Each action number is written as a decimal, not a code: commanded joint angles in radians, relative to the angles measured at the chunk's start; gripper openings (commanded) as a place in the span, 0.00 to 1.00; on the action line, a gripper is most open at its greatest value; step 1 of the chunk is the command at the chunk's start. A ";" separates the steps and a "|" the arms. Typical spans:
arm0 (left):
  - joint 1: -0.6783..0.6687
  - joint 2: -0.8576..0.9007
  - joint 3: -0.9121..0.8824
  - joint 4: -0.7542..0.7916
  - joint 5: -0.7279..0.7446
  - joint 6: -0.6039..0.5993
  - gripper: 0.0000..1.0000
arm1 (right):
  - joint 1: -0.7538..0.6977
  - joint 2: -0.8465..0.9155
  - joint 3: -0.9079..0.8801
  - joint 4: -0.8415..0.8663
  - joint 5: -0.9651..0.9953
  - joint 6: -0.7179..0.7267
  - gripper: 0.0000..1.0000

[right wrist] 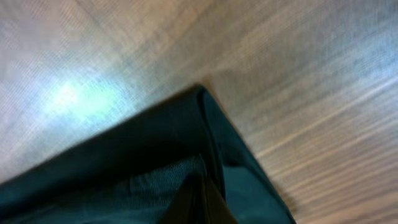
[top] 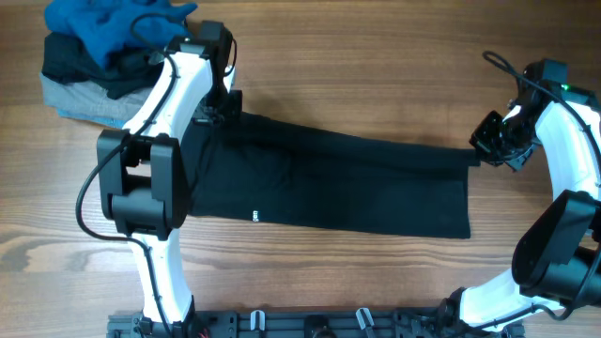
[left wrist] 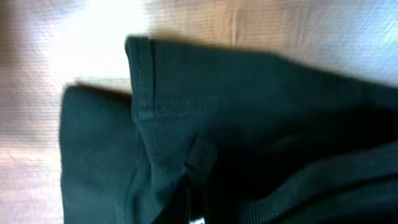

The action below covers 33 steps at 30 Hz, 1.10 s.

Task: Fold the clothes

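A black garment (top: 329, 183) lies stretched across the middle of the wooden table, folded lengthwise. My left gripper (top: 218, 111) is shut on its upper left corner; the left wrist view shows the hem and folded cloth (left wrist: 186, 124) bunched between the fingers (left wrist: 194, 208). My right gripper (top: 481, 150) is shut on the upper right corner; the right wrist view shows the cloth's corner (right wrist: 205, 124) pinched between the fingers (right wrist: 200, 199). Both corners are held just above the table.
A pile of clothes sits at the back left: a blue garment (top: 108, 23) on top, a black one (top: 70, 58) and a grey one (top: 84, 99) beneath. Bare wood (top: 376, 66) lies behind and in front of the black garment.
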 commanded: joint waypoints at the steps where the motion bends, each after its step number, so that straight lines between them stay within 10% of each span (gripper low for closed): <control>1: 0.008 -0.033 -0.021 -0.049 -0.007 -0.013 0.04 | -0.003 -0.006 0.000 -0.039 0.023 0.000 0.04; 33: 0.072 -0.100 -0.027 -0.175 -0.006 -0.035 0.04 | 0.012 -0.058 0.002 -0.070 0.003 -0.103 0.04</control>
